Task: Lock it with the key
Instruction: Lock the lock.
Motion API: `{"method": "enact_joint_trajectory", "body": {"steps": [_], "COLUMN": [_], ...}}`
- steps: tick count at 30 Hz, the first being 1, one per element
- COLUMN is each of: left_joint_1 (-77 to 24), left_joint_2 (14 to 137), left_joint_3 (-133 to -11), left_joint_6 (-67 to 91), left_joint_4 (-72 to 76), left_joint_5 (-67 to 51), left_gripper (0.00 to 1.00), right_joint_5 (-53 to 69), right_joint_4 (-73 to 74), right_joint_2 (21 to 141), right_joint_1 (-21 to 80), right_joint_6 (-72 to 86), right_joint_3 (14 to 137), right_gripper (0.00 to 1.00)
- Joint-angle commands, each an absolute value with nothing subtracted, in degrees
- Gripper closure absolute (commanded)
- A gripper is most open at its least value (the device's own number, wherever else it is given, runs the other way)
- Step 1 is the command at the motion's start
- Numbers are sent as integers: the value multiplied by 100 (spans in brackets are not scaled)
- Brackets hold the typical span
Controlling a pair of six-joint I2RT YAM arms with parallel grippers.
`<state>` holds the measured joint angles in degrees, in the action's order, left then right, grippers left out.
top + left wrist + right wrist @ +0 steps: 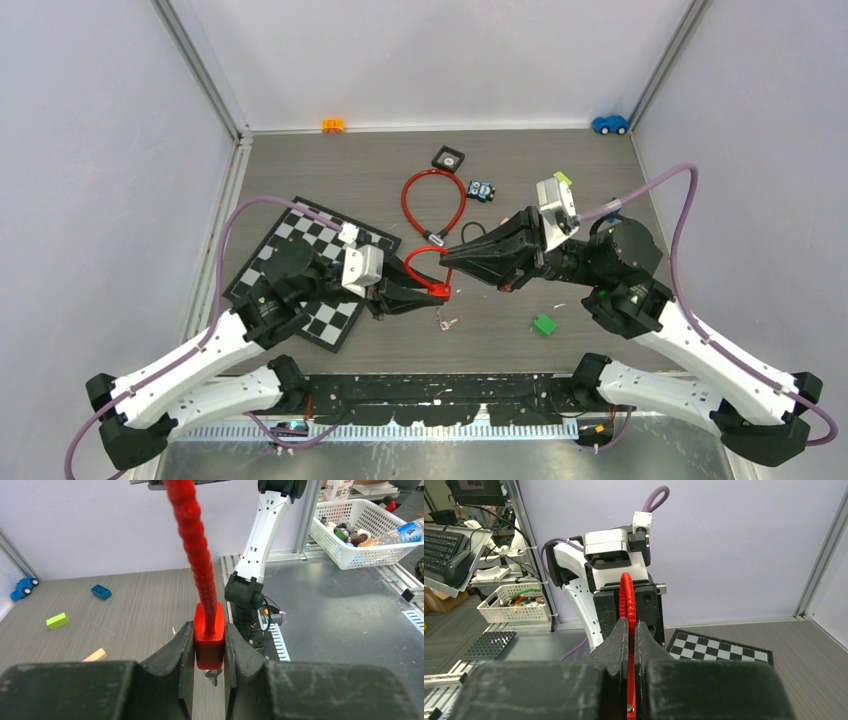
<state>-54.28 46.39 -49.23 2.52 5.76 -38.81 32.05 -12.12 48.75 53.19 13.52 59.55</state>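
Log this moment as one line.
left pincer: shut on red lock body | right pincer: shut on red cable | key: by lock body, insertion unclear

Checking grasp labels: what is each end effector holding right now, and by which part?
Both hold the red cable lock. The left end effector clamps the lock body by its sides. The right end effector pinches the cable close to that body.

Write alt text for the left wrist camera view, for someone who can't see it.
The left gripper clamps a red lock body, its ribbed red cable rising out of frame and a small key visible just below. Behind lie a grey tabletop with a green block, a blue brick and a blue toy car, and a white basket at upper right.
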Motion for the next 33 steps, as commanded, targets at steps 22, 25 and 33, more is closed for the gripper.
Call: {"method": "enact_joint_trajectory", "body": {"steps": [22, 25, 33], "left_joint_1": [-5440, -5440, -5440], "left_joint_2": [4827, 4826, 4785], "left_joint_3": [-5012, -5010, -5005], "left_joint_6": [417, 405, 413], "left_joint_4": [1192, 1165, 1169], "left_joint_5": [-4009, -4003, -4008], "left_gripper": [100, 100, 100], "right_joint_5": [3083, 3147, 3090], "right_joint_4": [-1042, -974, -964], "right_joint_2": [4660, 4701, 4733], "right_joint_1": [5361, 5362, 5361], "right_joint_6": [1089, 1050, 1009], "right_joint_3": [6033, 6115, 5929], "right_gripper": [99, 99, 99]}}
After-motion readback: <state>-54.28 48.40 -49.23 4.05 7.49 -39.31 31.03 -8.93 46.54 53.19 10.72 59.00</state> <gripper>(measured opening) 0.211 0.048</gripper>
